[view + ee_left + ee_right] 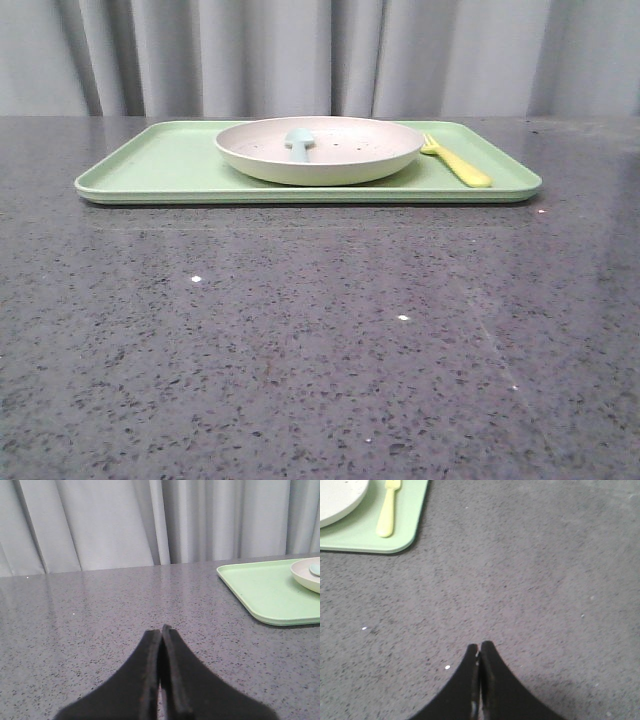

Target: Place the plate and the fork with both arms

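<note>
Right gripper pinched closed, empty, over bare table; left gripper likewise. Fork lies on the tray just beside the plate, on its right. Handle points toward the robot; right arm nearer

Backdrop: pleated grey curtain, full width. Surface: dark grey speckled tabletop, glossy, possibly polished stone.

The round cream-white speckled plate sits upright in the middle of the light-green tray, and the small yellow fork lies flat on the tray just to its right.
</note>
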### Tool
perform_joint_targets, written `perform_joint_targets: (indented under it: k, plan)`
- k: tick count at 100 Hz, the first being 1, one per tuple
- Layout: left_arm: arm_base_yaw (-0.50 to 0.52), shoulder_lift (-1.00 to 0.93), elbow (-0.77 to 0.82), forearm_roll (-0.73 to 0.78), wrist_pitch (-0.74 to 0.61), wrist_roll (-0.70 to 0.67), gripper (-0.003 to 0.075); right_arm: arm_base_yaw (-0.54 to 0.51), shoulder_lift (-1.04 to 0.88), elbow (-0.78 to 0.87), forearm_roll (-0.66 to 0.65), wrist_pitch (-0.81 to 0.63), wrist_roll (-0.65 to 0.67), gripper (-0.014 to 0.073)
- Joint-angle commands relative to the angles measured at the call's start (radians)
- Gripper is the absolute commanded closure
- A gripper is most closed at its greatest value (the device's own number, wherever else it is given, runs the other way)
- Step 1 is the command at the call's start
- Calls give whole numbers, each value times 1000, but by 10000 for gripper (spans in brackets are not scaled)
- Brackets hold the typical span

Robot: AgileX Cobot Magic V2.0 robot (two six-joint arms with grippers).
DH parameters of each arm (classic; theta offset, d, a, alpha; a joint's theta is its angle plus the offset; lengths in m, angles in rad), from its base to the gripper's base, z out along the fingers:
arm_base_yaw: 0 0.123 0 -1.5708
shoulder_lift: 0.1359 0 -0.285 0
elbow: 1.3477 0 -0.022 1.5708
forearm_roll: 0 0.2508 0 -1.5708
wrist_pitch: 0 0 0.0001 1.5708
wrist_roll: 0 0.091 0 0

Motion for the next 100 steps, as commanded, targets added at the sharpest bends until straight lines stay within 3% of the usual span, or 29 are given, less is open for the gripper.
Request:
perform_joint_targets:
  k: [1, 25, 42, 66, 85, 100]
  plan:
    - [-3, -30, 15, 0, -85, -12, 741, -8, -8, -2, -60, -138, -1, 713]
    - [-3, -30, 15, 0, -85, -12, 741, -8, -123, 195, -70, -508, -1, 713]
    - [-3, -30, 15, 0, -85, -12, 741, -8, -219, 355, -66, -696, -1, 713]
    - [-3, -30, 15, 0, -85, -12, 741, -20, -367, 514, 10, -772, -41, 713]
    - [-3, -30, 15, 0, -85, -12, 741, -99, -457, 588, 122, -804, -131, 713]
    - [-3, -30, 15, 0, -85, -12, 741, -118, -481, 645, 126, -867, -135, 713]
